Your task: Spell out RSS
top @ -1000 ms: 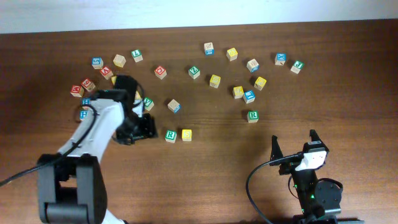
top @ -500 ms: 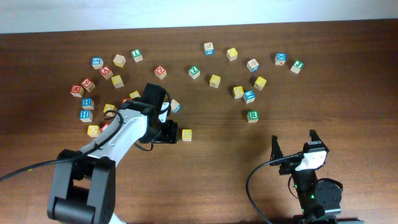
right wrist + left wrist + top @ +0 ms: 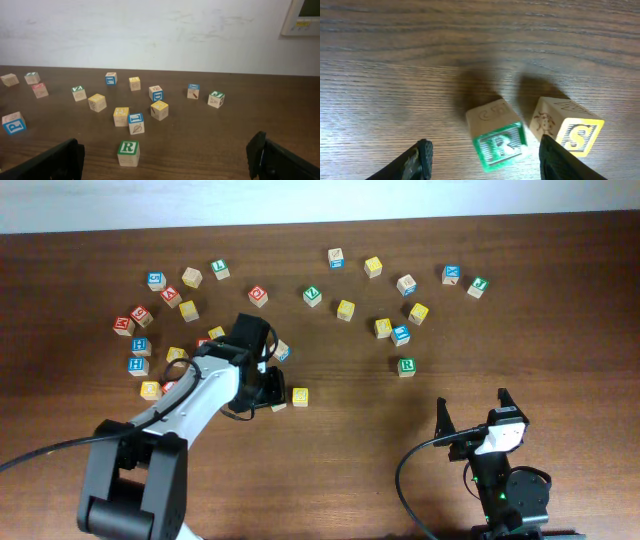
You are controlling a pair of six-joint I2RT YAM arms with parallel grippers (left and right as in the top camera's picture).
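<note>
The green R cube [image 3: 497, 139] lies on the tabletop [image 3: 395, 60] with a yellow S cube [image 3: 568, 130] just beside it on its right. The left jaws stand partly open around the R cube, one finger [image 3: 422, 159] well to its left and the other in front of the S cube, gripping nothing. A second green R cube [image 3: 406, 366] sits alone farther right. Other lettered cubes [image 3: 345, 310] lie scattered beyond; which yellow one bears the second S cannot be told. The right jaws hang open and empty near the tabletop's front edge
</note>
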